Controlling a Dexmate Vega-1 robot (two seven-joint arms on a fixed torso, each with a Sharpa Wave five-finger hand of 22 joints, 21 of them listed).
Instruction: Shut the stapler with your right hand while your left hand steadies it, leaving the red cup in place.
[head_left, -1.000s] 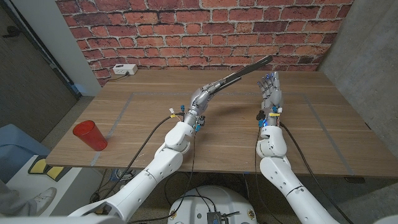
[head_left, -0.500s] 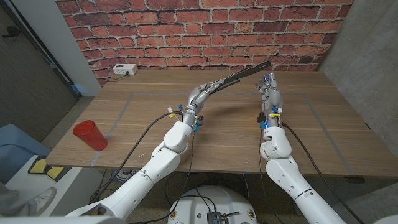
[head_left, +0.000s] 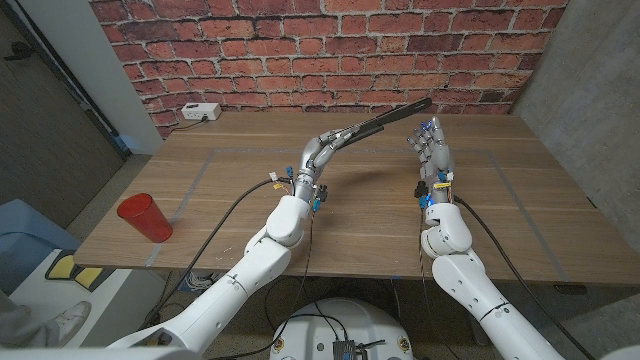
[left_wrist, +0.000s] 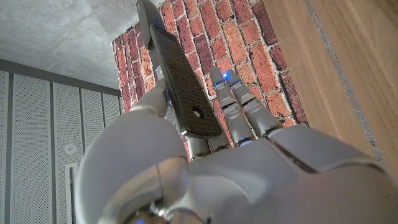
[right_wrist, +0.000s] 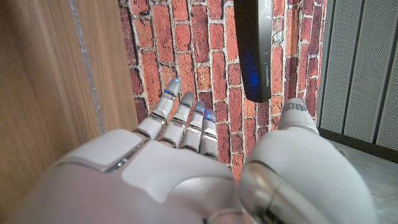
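Angling up-right from the left hand (head_left: 322, 155), the stapler (head_left: 385, 118) points toward the right hand (head_left: 433, 145).

Getting pretty even, soft overhead light across the bench (head_left: 380, 210) in the head view, nothing blown out. Casting only a faint shadow under the raised stapler (head_left: 385, 118), on the wood. Bending straight lines a bit toward the edges, wide-lens style. Going darker at the left, around the red cup (head_left: 144, 217). Blurring up close in both wrist views, the left hand (left_wrist: 205, 174) and right hand (right_wrist: 186, 174) looking soft and glossy, picking up small highlights. Glowing blue on the fingertips (right_wrist: 174, 84).
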